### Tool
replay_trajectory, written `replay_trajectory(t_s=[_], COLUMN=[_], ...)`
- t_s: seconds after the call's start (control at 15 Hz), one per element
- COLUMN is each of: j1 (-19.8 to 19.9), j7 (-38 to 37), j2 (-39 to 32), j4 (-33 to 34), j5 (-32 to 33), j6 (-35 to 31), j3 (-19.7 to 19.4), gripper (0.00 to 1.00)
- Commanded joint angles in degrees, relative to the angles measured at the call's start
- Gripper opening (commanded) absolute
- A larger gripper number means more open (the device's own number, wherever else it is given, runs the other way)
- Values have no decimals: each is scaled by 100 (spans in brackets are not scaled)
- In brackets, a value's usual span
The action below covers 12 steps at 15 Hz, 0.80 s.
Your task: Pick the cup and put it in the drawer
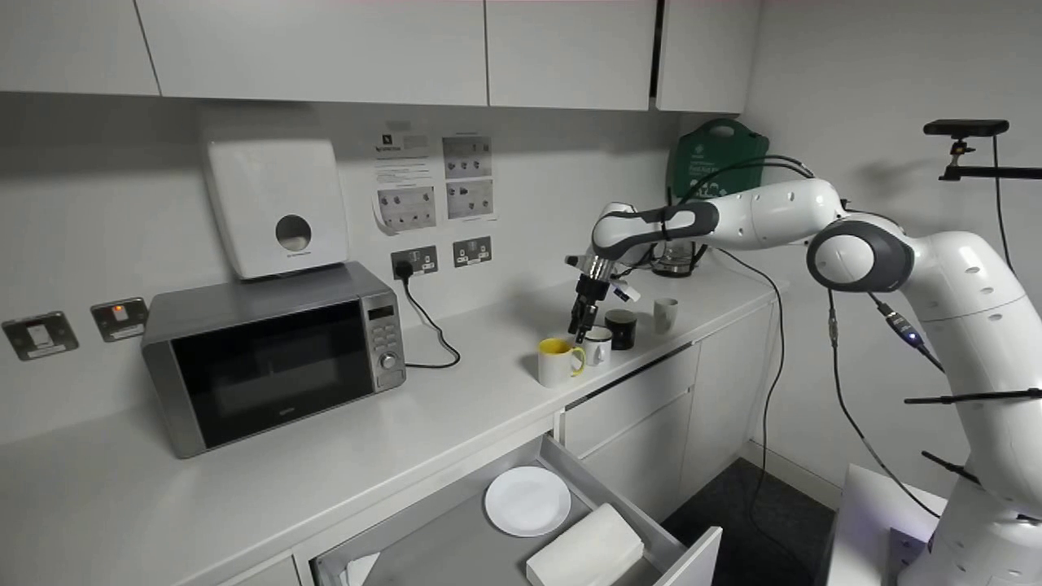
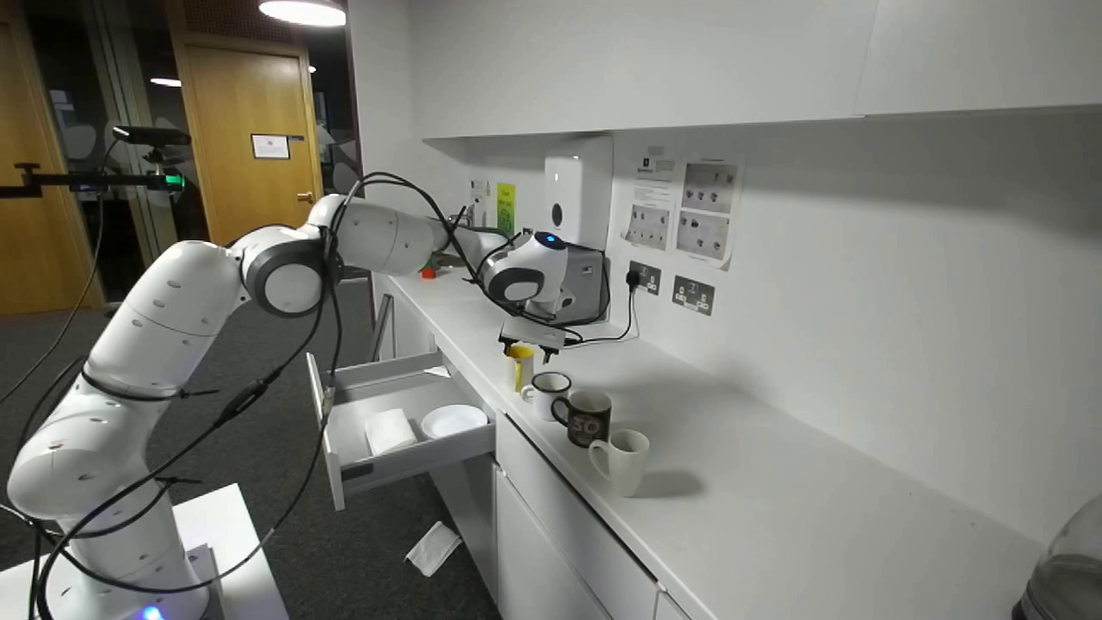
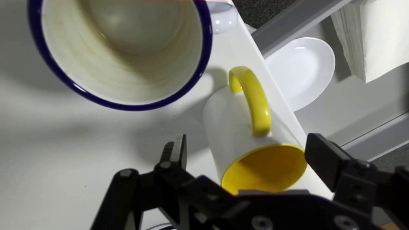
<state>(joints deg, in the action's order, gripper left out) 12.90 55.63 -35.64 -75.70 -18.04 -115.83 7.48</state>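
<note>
The cup (image 1: 556, 366) is white outside with a yellow inside and yellow handle. It stands upright on the white counter near the front edge, and also shows in an exterior view (image 2: 525, 376) and in the wrist view (image 3: 228, 127). My gripper (image 1: 581, 332) is open above the cup. In the wrist view, its fingers (image 3: 246, 143) are spread on either side of the cup's mouth, with nothing between the pads gripped. The right finger overlaps the rim in view; I cannot tell if they touch. The drawer (image 1: 440, 541) is pulled open below the counter, also in an exterior view (image 2: 413, 462).
A blue-rimmed white mug (image 3: 124, 57) stands close beside the cup. A dark mug (image 2: 589, 417) and a pale mug (image 2: 626, 465) follow along the counter. The drawer holds a white plate (image 1: 527, 501) and a paper towel stack (image 1: 584, 549). A microwave (image 1: 273, 358) stands farther along.
</note>
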Motion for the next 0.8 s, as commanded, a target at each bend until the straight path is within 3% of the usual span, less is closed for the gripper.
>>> replay_trajectory(t_s=[0.0,0.73], j1=[33,205], j7=[328,913], j2=[257,479], j4=[-326,-942], j5=[76,-293], j6=[-203,-374], j3=[-79,9], gripper=[100,100])
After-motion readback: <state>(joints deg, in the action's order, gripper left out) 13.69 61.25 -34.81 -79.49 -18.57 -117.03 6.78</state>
